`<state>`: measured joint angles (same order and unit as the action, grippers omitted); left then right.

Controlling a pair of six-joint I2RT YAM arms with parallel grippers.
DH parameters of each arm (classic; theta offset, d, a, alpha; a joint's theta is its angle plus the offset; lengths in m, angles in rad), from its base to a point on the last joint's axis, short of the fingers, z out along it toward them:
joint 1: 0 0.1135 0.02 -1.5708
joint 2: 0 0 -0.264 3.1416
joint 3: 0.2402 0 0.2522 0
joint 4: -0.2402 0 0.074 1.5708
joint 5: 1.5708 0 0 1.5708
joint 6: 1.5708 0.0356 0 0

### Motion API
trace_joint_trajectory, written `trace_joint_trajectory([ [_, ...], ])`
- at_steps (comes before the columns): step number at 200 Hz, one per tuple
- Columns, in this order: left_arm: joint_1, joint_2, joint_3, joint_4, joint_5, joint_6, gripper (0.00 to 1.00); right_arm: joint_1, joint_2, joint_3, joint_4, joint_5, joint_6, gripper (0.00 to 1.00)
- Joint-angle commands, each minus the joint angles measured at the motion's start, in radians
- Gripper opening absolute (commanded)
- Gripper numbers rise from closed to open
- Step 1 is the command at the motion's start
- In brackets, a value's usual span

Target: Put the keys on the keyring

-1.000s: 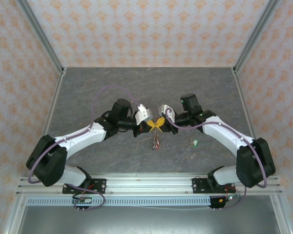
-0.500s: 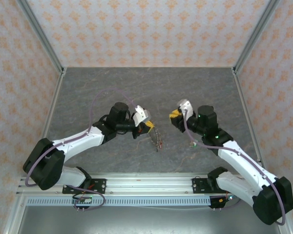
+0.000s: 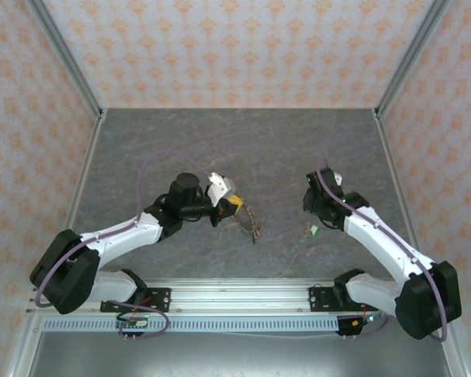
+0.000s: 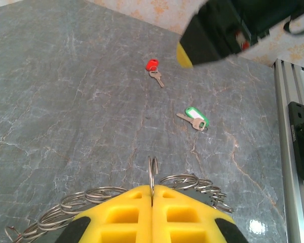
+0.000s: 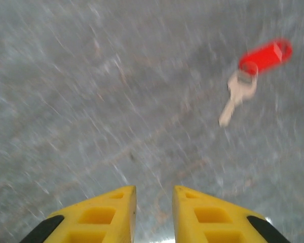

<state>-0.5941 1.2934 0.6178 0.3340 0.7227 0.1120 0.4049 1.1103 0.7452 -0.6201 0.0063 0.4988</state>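
Closest in, the left tool (image 4: 152,195) has its blocky yellow fingers pressed flat together, pinching one thin upright loop of the keyring (image 4: 190,182), a tangle of linked steel wire coils trailing off to both sides. Past it, on the grey, marble-veined surface (image 4: 66,101), a green-tagged key (image 4: 195,117) lies flat, its tag rounded and glossy. Farther still sits a red-headed key (image 4: 153,67) with a pale metal blade. Over on the right wrist, the right tool (image 5: 154,200) shows yellow fingers slightly apart, nothing between them, over blurred stone.
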Motion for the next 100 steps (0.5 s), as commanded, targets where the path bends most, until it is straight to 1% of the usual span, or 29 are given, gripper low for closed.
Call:
trace_joint_trajectory([
  [1,-0.005,-0.046,-0.006,0.089,-0.009,-0.020,0.00,-0.002,0.012,-0.055,-0.076,-0.091,0.120,0.25],
  [12,-0.005,-0.050,-0.004,0.081,-0.011,-0.017,0.00,-0.002,0.032,-0.072,-0.065,-0.135,0.107,0.25],
  [27,-0.005,-0.054,-0.004,0.079,-0.011,-0.015,0.00,-0.001,0.068,-0.063,-0.088,-0.154,0.091,0.25],
  [38,-0.006,-0.054,-0.004,0.080,-0.011,-0.017,0.00,-0.001,0.124,-0.053,-0.102,-0.165,0.075,0.25],
  [63,-0.006,-0.057,0.000,0.080,-0.009,-0.018,0.00,0.013,0.201,-0.031,-0.131,-0.151,0.068,0.25],
  [100,-0.006,-0.061,0.002,0.079,-0.008,-0.022,0.00,0.044,0.261,-0.010,-0.131,-0.116,0.067,0.25],
])
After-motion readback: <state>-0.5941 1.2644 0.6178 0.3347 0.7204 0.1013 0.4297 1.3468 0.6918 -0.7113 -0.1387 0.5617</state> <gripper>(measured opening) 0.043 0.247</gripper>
